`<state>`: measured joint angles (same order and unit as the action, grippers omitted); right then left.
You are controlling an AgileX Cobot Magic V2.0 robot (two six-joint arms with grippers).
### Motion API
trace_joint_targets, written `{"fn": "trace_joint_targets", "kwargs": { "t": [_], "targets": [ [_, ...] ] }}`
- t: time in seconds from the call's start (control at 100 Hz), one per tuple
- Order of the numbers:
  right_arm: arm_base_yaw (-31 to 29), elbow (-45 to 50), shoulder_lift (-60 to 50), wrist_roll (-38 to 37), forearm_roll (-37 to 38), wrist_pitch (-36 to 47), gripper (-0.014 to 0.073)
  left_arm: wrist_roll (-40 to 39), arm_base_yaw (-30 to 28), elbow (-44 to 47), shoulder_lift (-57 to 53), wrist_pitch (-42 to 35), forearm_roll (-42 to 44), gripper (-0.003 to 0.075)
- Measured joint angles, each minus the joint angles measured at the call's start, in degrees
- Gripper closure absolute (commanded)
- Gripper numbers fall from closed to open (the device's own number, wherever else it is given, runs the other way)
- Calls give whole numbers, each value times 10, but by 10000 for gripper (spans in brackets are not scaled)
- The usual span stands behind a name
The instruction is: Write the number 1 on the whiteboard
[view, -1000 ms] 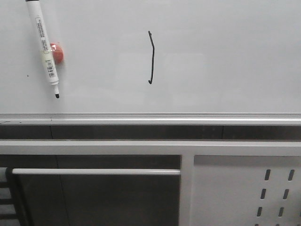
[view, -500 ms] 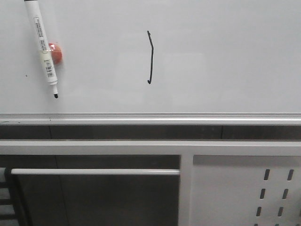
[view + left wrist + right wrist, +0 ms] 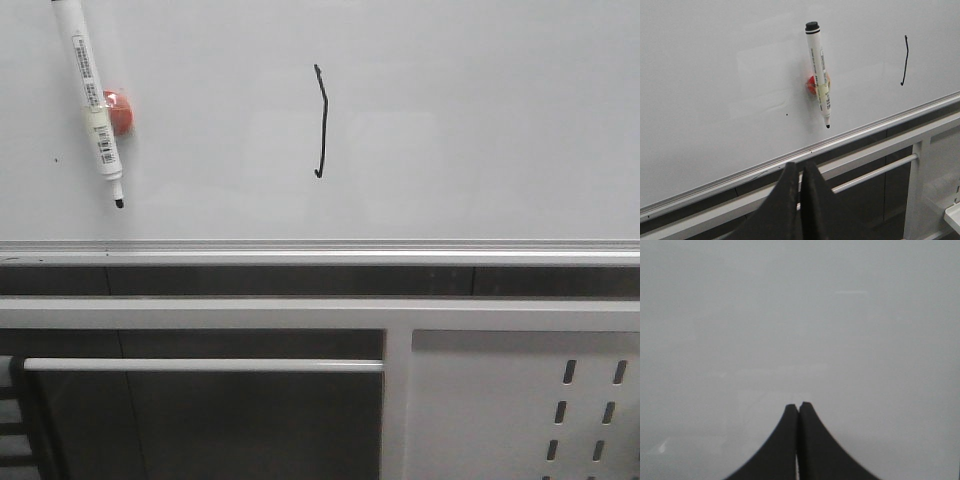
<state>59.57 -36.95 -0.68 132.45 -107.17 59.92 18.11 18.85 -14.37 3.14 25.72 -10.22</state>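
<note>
Whiteboard [image 3: 480,120] is already showing the number 1 [image 3: 321,122]; both hands [image 3: 799,170] [image 3: 798,407] are sitting pinched together, empty. Brushing the stroke risks smearing it.

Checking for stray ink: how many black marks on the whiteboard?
2. The number 1 sits near the whiteboard's centre; a tiny speck lies far left, beside the marker. Board's top and side edges are out of frame.
</note>
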Motion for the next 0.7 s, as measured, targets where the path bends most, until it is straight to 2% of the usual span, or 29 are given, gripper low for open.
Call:
{"fn": "trace_joint_targets", "kwargs": {
  "t": [0.7],
  "targets": [
    [0,0,0,-8,-1,-3,673,0,0,0,0,1,1,738]
  ]
}}
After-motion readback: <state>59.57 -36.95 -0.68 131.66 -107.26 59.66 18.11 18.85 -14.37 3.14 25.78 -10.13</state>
